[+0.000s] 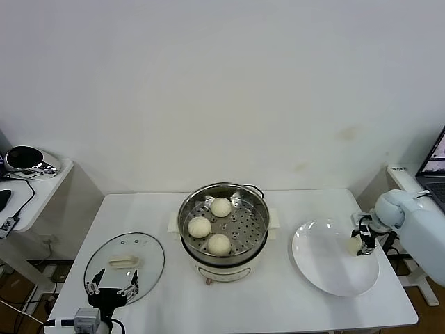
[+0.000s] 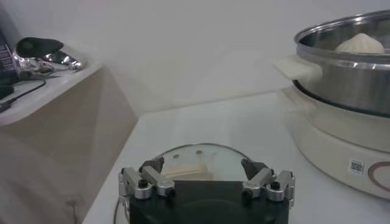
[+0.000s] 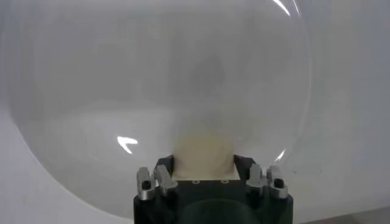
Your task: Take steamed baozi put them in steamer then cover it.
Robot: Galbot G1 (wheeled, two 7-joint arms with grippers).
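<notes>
The steamer stands mid-table with three steamed baozi on its perforated tray; its steel wall and one bun show in the left wrist view. A fourth baozi lies on the right part of a white plate. My right gripper is closing on that bun, and in the right wrist view the baozi fills the gap between the fingers of the gripper. The cover lies flat at the front left. My left gripper hangs open just before it, over the glass.
A side table at the far left carries a shiny black and silver object and cables. A laptop sits at the right edge. The plate lies near the table's right edge.
</notes>
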